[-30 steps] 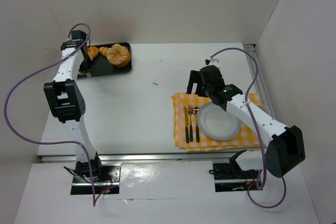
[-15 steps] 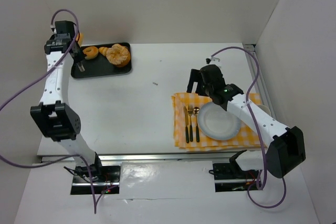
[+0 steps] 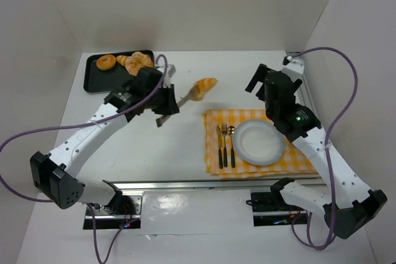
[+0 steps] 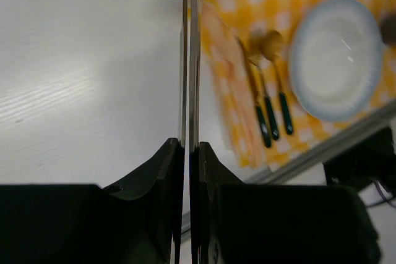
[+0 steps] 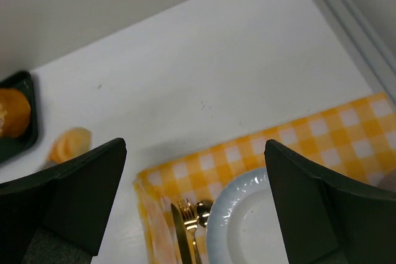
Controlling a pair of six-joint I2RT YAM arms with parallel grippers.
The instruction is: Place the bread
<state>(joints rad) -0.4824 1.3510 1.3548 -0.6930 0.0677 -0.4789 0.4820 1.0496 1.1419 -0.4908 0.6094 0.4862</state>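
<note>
Left pincer (image 4: 187, 146): clamped together on a pair of thin metal tongs (image 4: 189, 60), left of the plate (image 3: 258, 142).
Bread (image 3: 203, 88): pinched between the tong tips, up and left of the plate, just past the far left corner of the checked cloth (image 3: 213, 119).
Right pincer (image 5: 195, 153): jaws wide apart, holding nothing, beyond the plate.
Plate: white, lying on the cloth, with cutlery (image 3: 226, 146) just to its left.
Tray (image 3: 93, 81): far left of the plate, at the back of the counter (image 3: 148, 146), carrying more pastries (image 3: 133, 62).

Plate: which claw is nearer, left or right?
Right. The right claw hangs just beyond the plate; the left claw, gripping tongs with bread, is well to its left.
</note>
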